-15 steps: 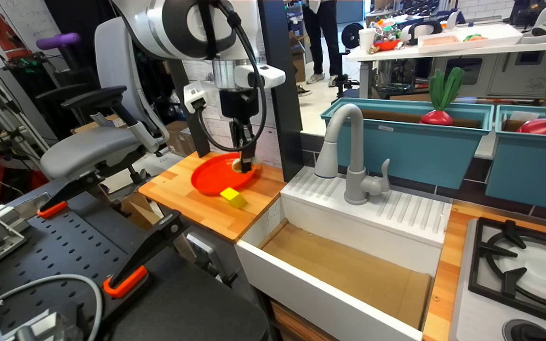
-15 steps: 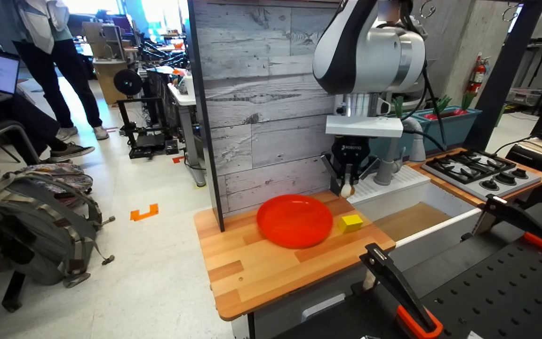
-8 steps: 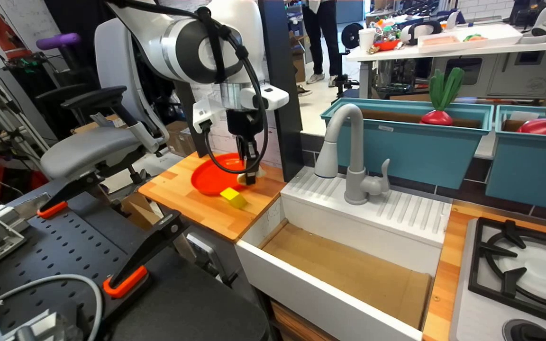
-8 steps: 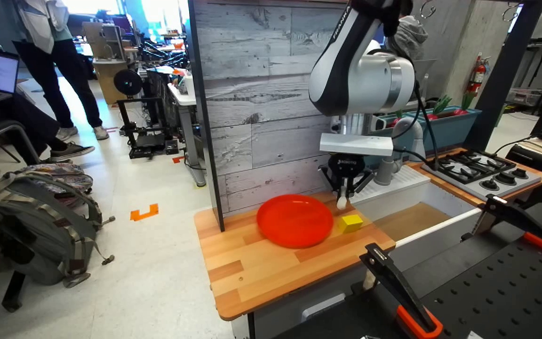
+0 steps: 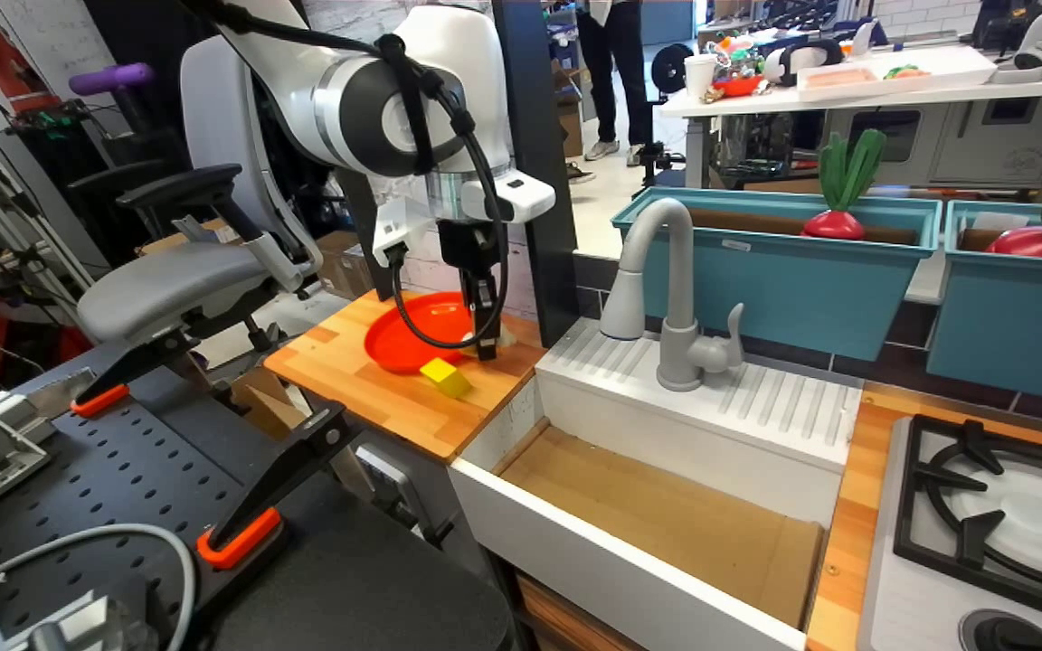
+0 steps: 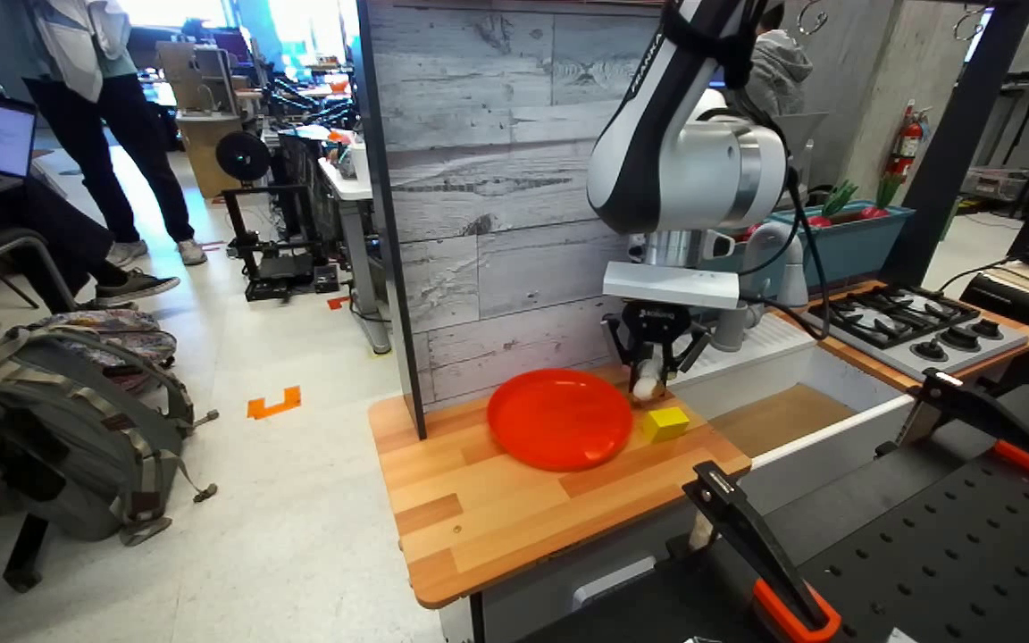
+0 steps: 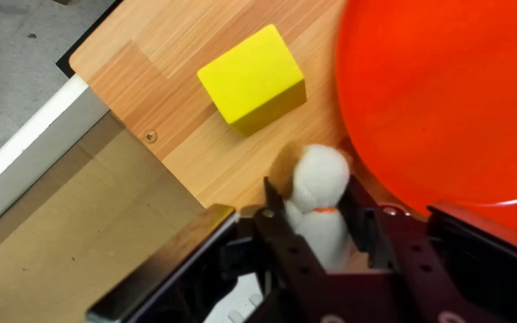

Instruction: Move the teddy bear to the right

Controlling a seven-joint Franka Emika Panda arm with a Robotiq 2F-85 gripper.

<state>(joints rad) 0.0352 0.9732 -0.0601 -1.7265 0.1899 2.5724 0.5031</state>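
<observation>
The teddy bear (image 7: 321, 175) is a small white and tan soft toy with a thin orange band at its neck. It is between the fingers of my gripper (image 7: 310, 181) in the wrist view. In an exterior view it shows low at the back right corner of the wooden counter (image 6: 648, 386). My gripper (image 5: 485, 351) points down there, its tips close to the wood. The fingers stand apart around the toy, with a gap showing beside its lower body at the right finger. In an exterior view the toy is partly hidden behind the gripper (image 5: 506, 338).
The red dish (image 6: 559, 420) lies on the counter beside the gripper. A yellow cube (image 7: 254, 80) sits in front of the toy. The sink (image 5: 666, 506) begins past the counter edge, with the grey faucet (image 5: 679, 289) behind it. A plank wall (image 6: 514, 268) stands behind the counter.
My gripper has come down with the teddy bear over the counter between dish and sink. In the last half second its fingers have spread a little.
</observation>
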